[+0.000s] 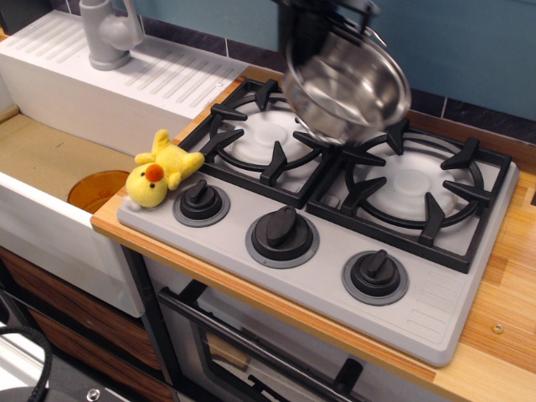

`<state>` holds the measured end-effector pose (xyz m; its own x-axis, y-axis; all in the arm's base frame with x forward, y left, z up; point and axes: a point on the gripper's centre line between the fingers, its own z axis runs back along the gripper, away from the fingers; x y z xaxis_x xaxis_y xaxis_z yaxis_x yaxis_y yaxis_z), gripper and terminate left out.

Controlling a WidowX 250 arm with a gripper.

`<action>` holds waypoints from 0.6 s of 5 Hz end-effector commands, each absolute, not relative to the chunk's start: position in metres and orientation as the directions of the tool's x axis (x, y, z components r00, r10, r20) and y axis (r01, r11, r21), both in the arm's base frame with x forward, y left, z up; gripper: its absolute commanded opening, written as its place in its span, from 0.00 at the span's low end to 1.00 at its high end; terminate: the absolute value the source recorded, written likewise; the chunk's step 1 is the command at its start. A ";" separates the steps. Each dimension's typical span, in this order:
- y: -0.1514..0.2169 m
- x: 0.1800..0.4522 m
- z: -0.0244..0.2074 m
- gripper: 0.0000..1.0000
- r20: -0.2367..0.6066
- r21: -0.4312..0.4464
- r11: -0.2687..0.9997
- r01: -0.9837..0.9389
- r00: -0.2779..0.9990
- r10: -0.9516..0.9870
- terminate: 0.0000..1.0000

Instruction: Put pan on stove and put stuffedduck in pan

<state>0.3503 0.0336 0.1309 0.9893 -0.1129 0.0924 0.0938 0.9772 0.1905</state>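
The shiny steel pan (350, 84) hangs tilted in the air, blurred by motion, above the gap between the two burners. My gripper (303, 43) is a dark blur at the top edge, shut on the pan's far-left rim. The grey stove (435, 310) lies below with both black grates bare: the left one (268, 130) and the right one (414, 186). The yellow stuffedduck (159, 170) lies on the stove's front-left corner, beside the leftmost knob (201, 202), well away from the gripper.
A white sink (50, 226) with an orange drain disc (95, 189) lies left of the stove, with a grey faucet (109, 33) on the ribbed drainboard. Wooden counter (507, 335) borders the stove on the right. Two more knobs (283, 233) line the front.
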 end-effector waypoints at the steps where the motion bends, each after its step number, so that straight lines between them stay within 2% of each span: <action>1: 0.078 0.365 0.160 0.00 0.174 0.208 0.971 0.118 0.972 -0.156 0.00; 3: 0.105 0.374 0.142 0.00 0.193 0.192 0.973 0.128 0.967 -0.165 0.00</action>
<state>0.3671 0.1014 0.1201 0.9772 -0.1616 0.1380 0.1383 0.9766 0.1645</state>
